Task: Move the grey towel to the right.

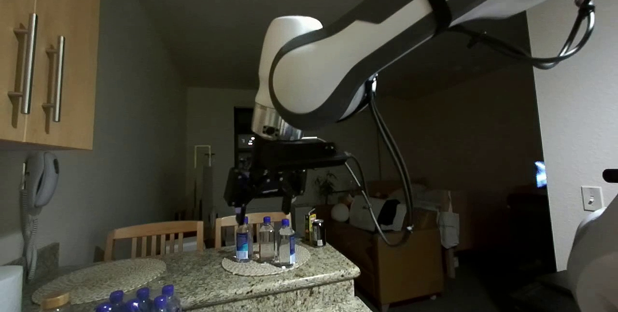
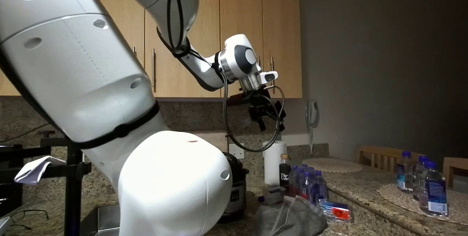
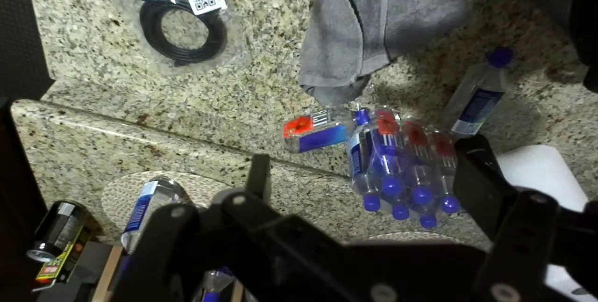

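The grey towel (image 2: 292, 218) lies crumpled on the lower granite counter in an exterior view, cut off by the bottom edge. In the wrist view the towel (image 3: 355, 26) is at the top, with one narrow end hanging toward the bottles. In an exterior view where my gripper (image 1: 263, 209) hangs above the raised counter, the towel is out of view. My gripper (image 2: 271, 125) is high in the air, well above the towel and apart from it. In the wrist view the fingers of my gripper (image 3: 366, 157) are spread wide with nothing held between them.
A wrapped pack of bottles (image 3: 397, 157) and a lying bottle (image 3: 317, 131) are beside the towel. Another bottle (image 3: 481, 94) lies nearby. A bagged black cable (image 3: 182, 31) is on the counter. Bottles (image 1: 266, 242) stand on the raised ledge. A paper roll (image 2: 274, 163) stands behind.
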`<action>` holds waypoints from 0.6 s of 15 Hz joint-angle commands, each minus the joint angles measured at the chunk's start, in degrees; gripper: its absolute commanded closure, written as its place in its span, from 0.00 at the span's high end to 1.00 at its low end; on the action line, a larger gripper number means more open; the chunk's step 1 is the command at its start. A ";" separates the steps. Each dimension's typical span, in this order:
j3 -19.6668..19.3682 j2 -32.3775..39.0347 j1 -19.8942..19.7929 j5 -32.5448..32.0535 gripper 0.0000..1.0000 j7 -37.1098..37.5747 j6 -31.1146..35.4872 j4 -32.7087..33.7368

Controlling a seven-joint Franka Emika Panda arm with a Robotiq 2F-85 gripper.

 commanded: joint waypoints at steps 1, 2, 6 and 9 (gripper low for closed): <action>4.91 9.88 -2.69 -4.68 1.00 7.22 3.23 5.33; 5.81 12.21 -3.34 -6.65 1.00 9.02 3.18 6.81; 5.25 21.85 -3.12 -14.82 1.00 14.14 -1.44 15.15; 1.00 19.88 0.97 -12.97 1.00 12.18 0.75 11.94</action>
